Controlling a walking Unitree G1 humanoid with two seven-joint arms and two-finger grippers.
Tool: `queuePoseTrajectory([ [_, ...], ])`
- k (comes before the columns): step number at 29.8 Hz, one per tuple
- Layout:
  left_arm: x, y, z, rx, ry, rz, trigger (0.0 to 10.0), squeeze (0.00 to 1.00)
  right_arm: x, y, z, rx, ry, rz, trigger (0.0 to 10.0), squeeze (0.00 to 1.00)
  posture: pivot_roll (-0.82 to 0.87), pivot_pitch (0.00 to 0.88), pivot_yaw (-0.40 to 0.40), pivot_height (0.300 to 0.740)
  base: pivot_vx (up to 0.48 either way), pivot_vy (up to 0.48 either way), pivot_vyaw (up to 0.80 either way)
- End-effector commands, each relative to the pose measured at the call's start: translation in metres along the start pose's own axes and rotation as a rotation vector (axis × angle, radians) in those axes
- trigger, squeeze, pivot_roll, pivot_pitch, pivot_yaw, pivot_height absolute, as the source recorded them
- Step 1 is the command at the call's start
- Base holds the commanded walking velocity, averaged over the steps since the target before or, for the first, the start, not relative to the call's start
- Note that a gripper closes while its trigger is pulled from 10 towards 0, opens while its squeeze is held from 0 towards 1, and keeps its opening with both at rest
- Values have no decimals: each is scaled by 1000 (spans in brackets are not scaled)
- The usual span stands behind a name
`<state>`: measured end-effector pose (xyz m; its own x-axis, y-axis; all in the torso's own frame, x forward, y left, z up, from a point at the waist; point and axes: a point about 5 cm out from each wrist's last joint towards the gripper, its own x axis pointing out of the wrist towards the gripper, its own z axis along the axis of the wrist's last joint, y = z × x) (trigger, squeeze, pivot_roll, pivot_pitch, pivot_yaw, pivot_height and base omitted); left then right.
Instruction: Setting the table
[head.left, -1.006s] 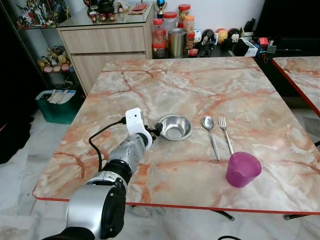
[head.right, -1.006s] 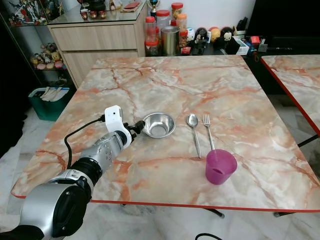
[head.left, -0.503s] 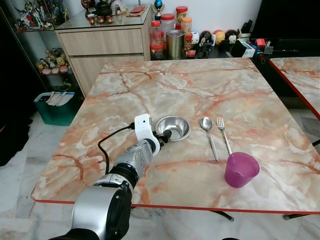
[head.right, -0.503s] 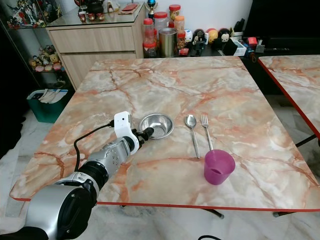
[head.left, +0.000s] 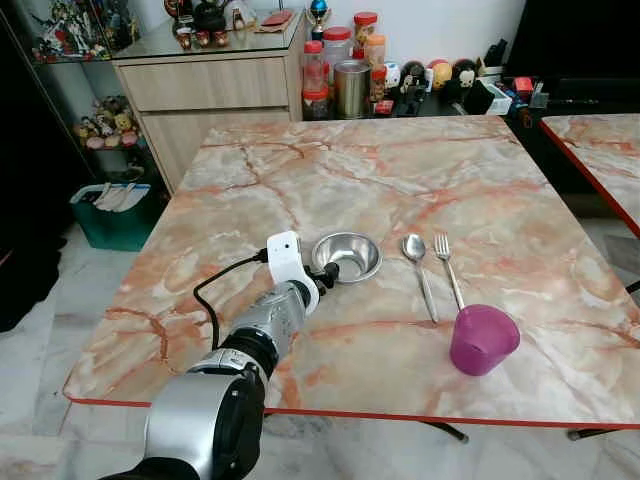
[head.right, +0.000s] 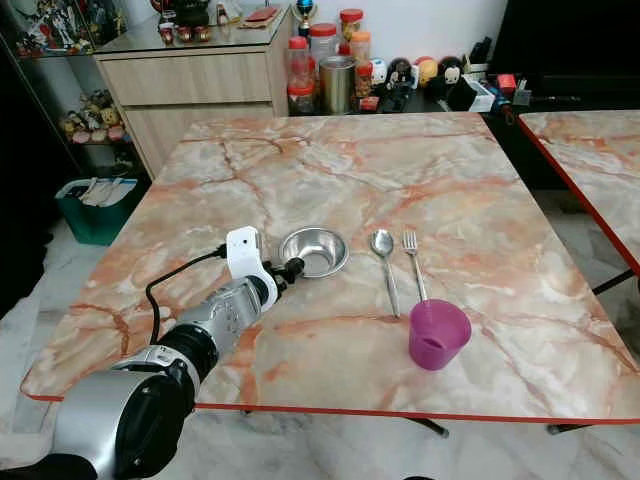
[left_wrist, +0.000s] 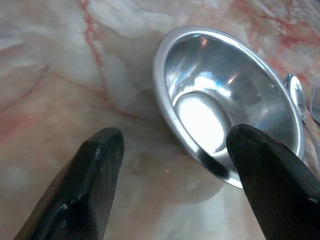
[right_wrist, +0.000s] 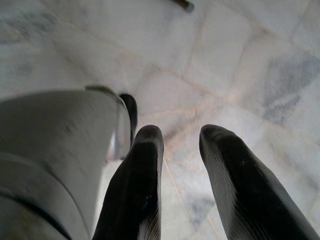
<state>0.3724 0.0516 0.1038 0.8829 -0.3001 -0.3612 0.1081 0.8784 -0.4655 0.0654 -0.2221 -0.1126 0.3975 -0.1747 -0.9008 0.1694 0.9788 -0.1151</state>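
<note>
Reaching over the marble worktop (head.left: 350, 190), the left end effector (left_wrist: 170, 165) sits at the near-left rim of the steel bowl (head.left: 347, 255), its fingers (left_wrist: 92, 170) spread wide and holding nothing. Right of the bowl lie a spoon (head.left: 419, 268) and a fork (head.left: 449, 268) side by side, with a purple cup (head.left: 484, 340) nearer and further right. The right end effector (right_wrist: 177, 165) hangs above the floor (right_wrist: 240, 60), fingers narrowly parted.
</note>
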Motion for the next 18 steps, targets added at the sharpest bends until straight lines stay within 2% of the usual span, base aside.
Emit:
queuePoseTrajectory([
  [1, 2, -24, 5, -22, -27, -69, 10000, 0, -4, 6, -16, 0, 51, 22, 10000, 0, -140, 6, 79, 740, 0, 0, 0],
  [7, 3, -30, 13, 0, -43, -95, 10000, 0, -5, 5, -18, -4, 42, 25, 10000, 0, -137, 36, 85, 740, 0, 0, 0],
  [14, 3, -26, 17, 9, -49, -92, 10000, 0, -2, 3, 5, -10, -100, 31, 10000, 0, -142, 70, 88, 740, 0, 0, 0],
  [18, 2, -24, 18, 13, -50, -88, 10000, 0, -1, 3, 16, -16, -146, 33, 10000, 0, -144, 80, 86, 740, 0, 0, 0],
])
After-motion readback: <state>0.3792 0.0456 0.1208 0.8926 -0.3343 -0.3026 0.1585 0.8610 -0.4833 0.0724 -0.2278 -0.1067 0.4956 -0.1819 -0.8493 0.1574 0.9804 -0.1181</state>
